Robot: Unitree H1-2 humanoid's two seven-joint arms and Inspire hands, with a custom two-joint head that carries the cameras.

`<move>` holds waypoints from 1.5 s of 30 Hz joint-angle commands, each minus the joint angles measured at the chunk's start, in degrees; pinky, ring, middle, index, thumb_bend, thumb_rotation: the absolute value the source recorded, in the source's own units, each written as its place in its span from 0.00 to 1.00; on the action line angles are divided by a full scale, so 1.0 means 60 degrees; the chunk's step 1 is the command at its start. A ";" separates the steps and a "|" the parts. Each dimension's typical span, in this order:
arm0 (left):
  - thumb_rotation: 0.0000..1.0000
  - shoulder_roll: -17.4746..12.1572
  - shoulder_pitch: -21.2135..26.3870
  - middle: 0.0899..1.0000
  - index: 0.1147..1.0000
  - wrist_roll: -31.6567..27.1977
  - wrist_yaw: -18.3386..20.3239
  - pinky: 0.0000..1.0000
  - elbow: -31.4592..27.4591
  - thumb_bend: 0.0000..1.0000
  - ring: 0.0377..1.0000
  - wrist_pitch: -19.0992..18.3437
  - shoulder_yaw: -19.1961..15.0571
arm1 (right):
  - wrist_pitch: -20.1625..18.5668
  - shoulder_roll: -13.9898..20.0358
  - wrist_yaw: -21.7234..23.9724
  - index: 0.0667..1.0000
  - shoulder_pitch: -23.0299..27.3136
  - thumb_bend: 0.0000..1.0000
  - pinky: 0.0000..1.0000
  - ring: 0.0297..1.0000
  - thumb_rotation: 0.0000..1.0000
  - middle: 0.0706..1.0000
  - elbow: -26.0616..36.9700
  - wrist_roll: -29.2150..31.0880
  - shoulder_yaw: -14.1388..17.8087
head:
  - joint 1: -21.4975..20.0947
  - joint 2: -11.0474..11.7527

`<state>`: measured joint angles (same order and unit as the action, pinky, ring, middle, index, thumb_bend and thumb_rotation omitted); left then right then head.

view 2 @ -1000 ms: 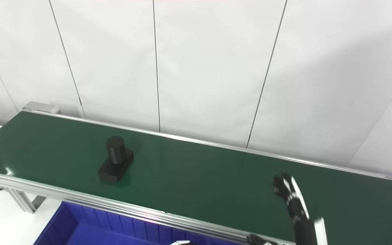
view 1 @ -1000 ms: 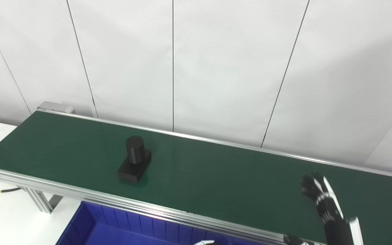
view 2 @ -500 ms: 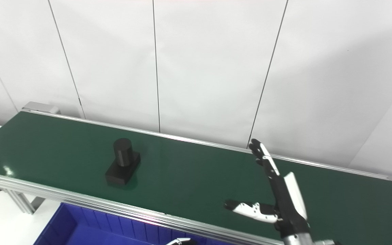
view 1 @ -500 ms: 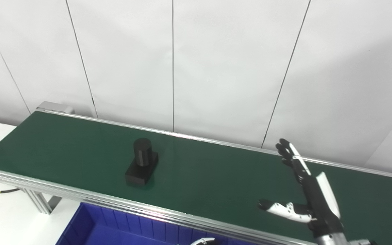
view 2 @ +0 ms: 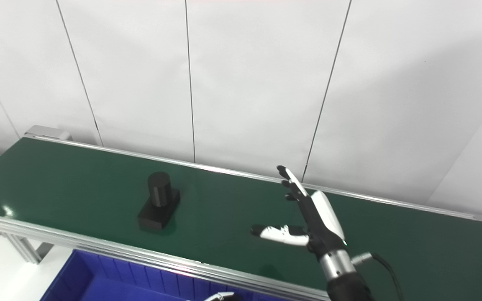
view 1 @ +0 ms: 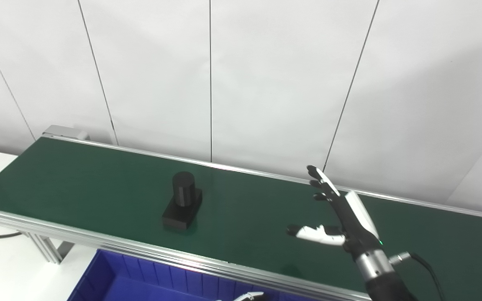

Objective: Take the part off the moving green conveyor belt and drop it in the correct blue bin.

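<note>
We saw a black part (view 1: pixel 181 201), a cylinder upright on a flat base, riding the green conveyor belt (view 1: pixel 98 184) well left of our right hand (view 1: pixel 341 217), which hovered over the belt empty, fingers and thumb spread wide. The blue bin (view 1: pixel 111 276) sat below the belt's near rail, and our left hand (view 1: pixel 247 297) barely showed, its state impossible to tell. To grasp well, we judged the hand should wait low and close around the cylinder as it arrived.

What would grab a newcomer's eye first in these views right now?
First, the black part, a short cylinder standing on a rectangular base, sitting alone left of centre on the green conveyor belt. Next, the right hand, open with fingers and thumb spread, raised over the belt to the part's right and clear of it. A blue bin sits below the belt's near edge, where only a sliver of the left hand shows.
</note>
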<state>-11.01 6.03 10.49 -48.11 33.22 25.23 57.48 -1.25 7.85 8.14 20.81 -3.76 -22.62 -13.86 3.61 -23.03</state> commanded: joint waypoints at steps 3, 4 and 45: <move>0.51 0.0069 0.0380 0.77 0.73 0.0036 -0.0016 0.67 0.0052 0.85 0.74 0.0283 0.0043 | -0.0070 -0.0185 -0.0053 0.97 0.0875 0.93 0.74 0.86 0.56 0.93 -0.0521 -0.0272 -0.0179 | -0.0108 0.0051; 0.50 0.0076 0.0392 0.77 0.73 0.0012 0.0012 0.67 0.0070 0.84 0.74 0.0283 0.0039 | -0.0073 -0.0200 -0.0069 0.97 0.0938 0.93 0.75 0.87 0.56 0.94 -0.0619 -0.0314 -0.0210 | -0.0134 0.0069; 0.54 0.0273 0.0679 0.75 0.72 0.0257 -0.0045 0.67 0.0437 0.84 0.74 0.0283 0.0387 | -0.0221 -0.1859 -0.0957 1.00 0.4091 0.99 0.86 0.91 0.62 0.95 -0.6011 -0.1700 -0.1790 | -0.0036 0.0168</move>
<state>-9.32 8.55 10.78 -47.52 36.44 25.24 59.83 -3.92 -1.97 3.48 41.38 -40.58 -32.80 -24.51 3.34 -21.97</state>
